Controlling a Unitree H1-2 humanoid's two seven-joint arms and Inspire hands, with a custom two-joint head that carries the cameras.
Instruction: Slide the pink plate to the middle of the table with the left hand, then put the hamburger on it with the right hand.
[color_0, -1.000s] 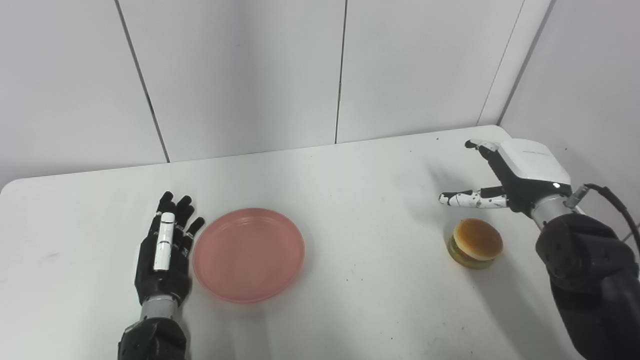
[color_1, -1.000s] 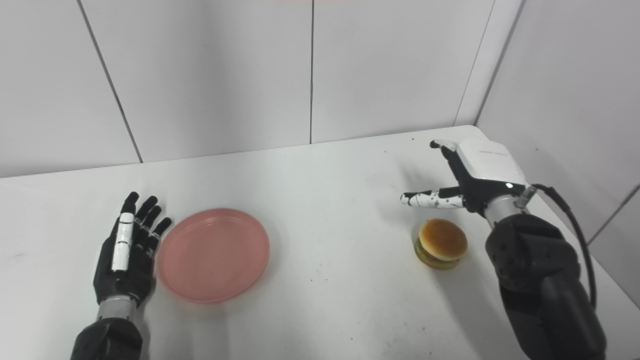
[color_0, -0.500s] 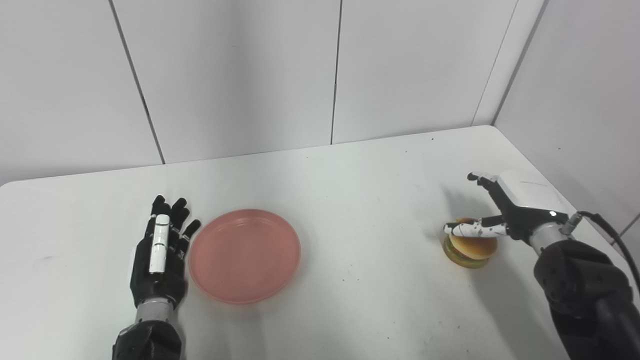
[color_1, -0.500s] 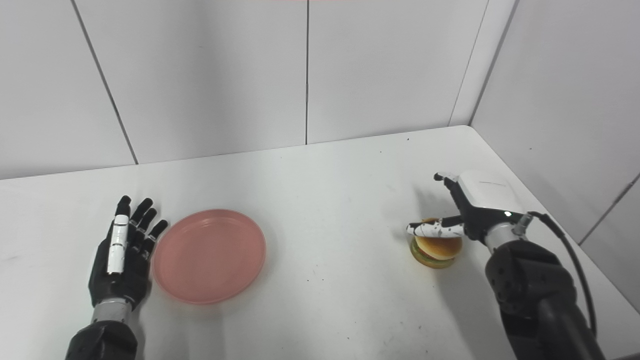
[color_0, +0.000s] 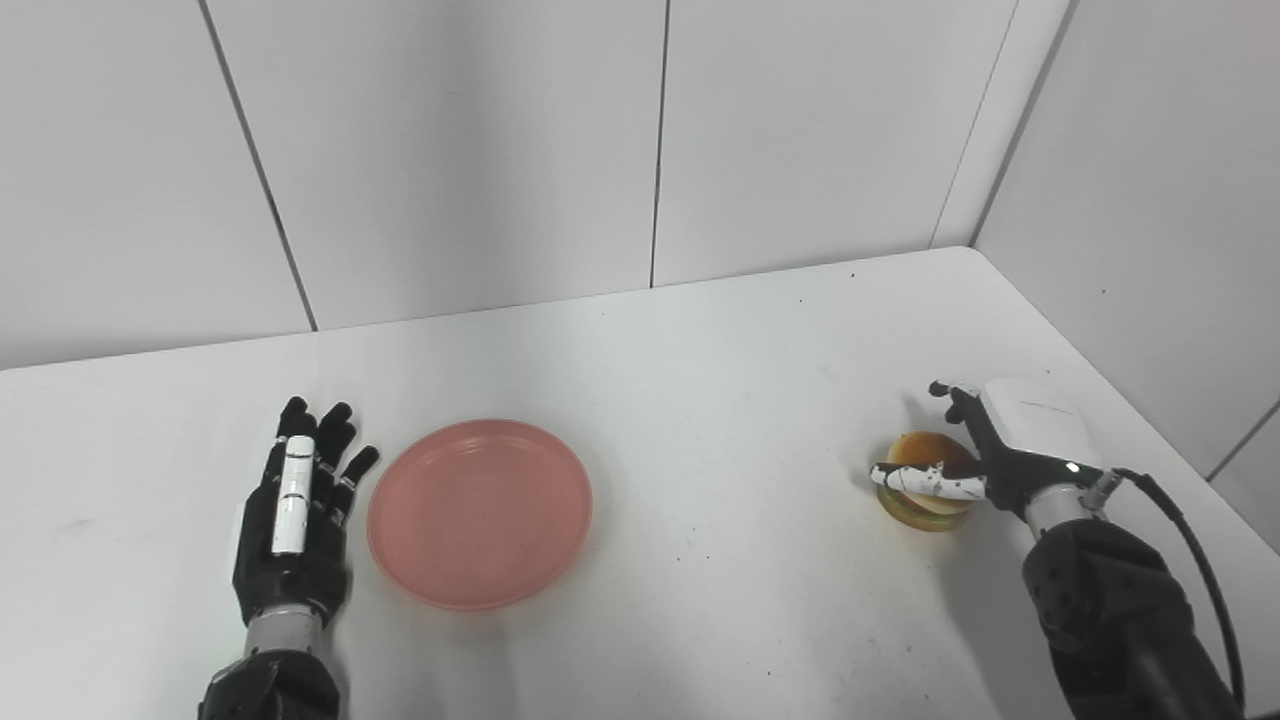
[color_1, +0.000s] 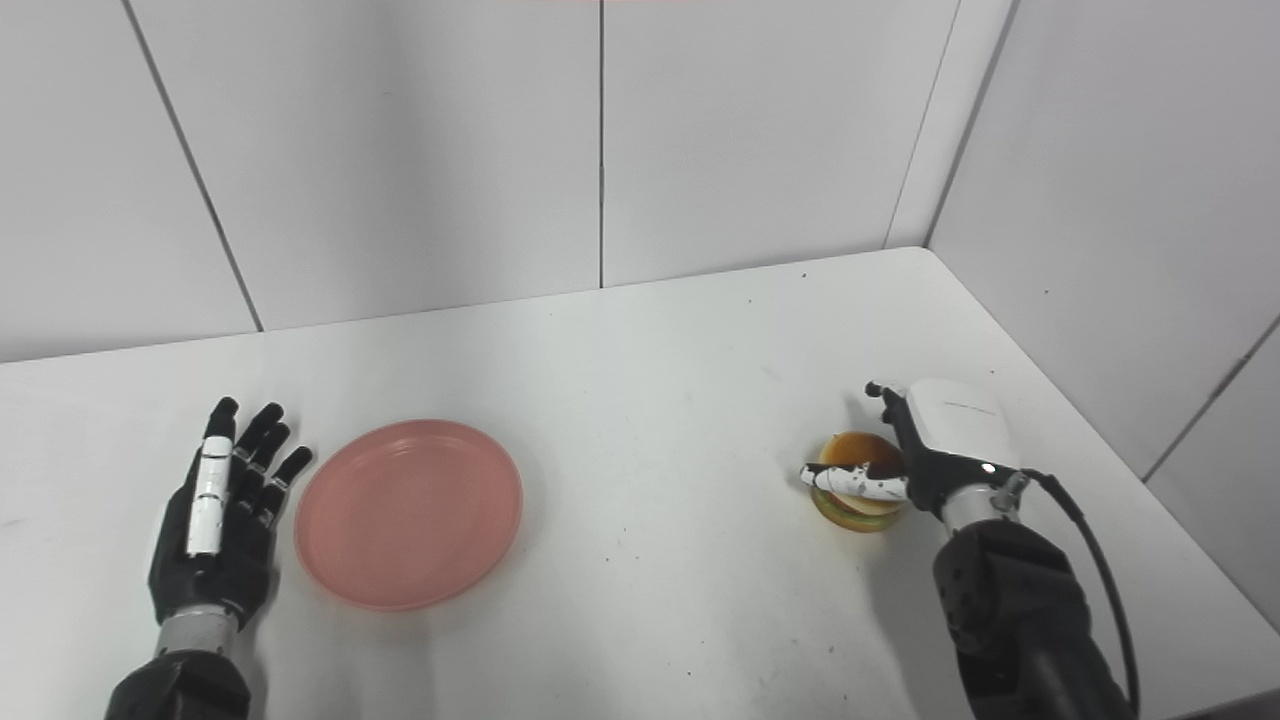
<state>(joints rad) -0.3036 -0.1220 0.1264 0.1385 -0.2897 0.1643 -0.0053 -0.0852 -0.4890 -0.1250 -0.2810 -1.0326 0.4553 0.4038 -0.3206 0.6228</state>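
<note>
Pink plate (color_0: 479, 513) beside open left robot hand (color_0: 293, 520); right robot hand (color_0: 985, 455) cups hamburger (color_0: 921, 492), grip unclear.

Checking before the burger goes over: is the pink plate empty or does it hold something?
Empty. The pink plate shows only its bare pink surface; the hamburger sits far right.

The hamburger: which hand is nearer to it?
Right. The right hand is around the hamburger; the left hand lies far off, beside the pink plate.
</note>
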